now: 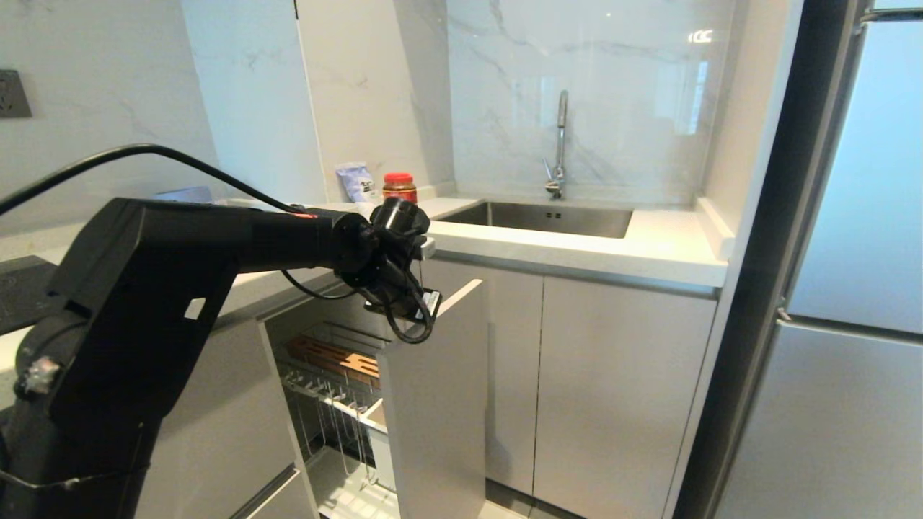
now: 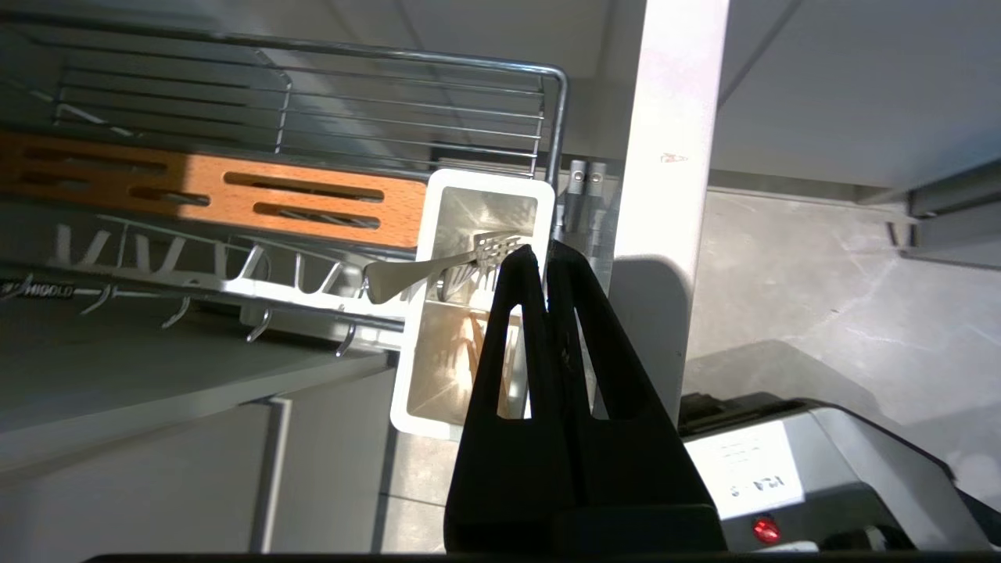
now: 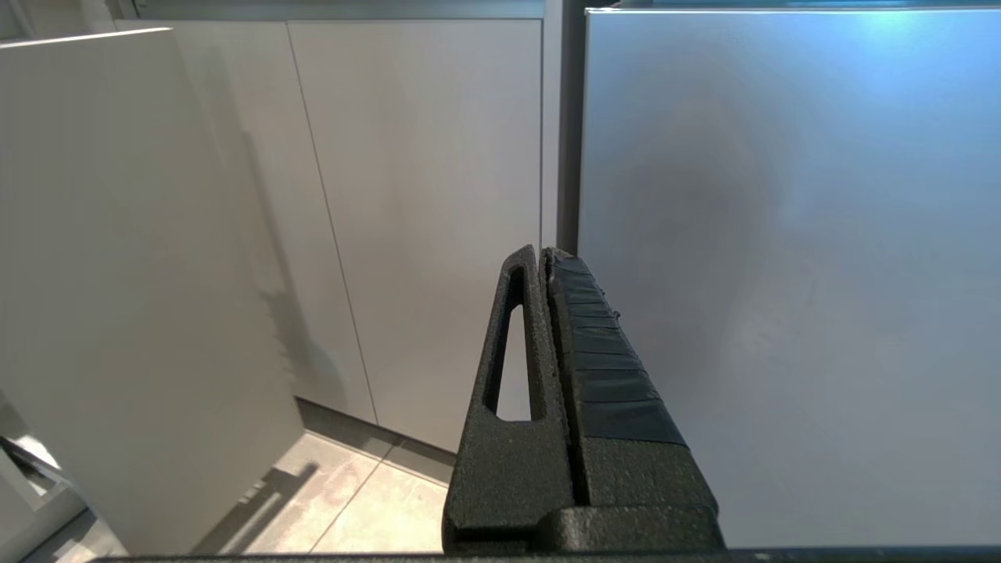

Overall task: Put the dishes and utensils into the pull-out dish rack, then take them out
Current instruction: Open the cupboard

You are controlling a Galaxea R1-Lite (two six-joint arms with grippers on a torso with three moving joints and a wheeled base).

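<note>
The pull-out dish rack (image 1: 335, 357) stands drawn out of the cabinet, its tall pale-grey front panel (image 1: 433, 404) towards me. In the left wrist view I look down on its chrome wires (image 2: 313, 102), the slotted wooden strip (image 2: 313, 199) and the white cutlery caddy (image 2: 414, 328). The grey metal fork (image 2: 407, 277) stands in one caddy compartment with its handle leaning out over the rim. The light-wood chopsticks (image 2: 471, 348) show in the other compartment, partly behind a finger. My left gripper (image 2: 539, 252) hangs shut just above the caddy, beside the fork, nothing between its fingers. The dishes are out of view. My right gripper (image 3: 543, 254) is shut and parked.
The white countertop (image 1: 649, 249) carries a steel sink (image 1: 548, 216) with a tap (image 1: 560, 144), a red-lidded jar (image 1: 399, 187) and a small bag (image 1: 357, 182). Flat grey cabinet doors (image 1: 613, 389) stand right of the rack. A tall fridge (image 1: 851, 288) fills the right side.
</note>
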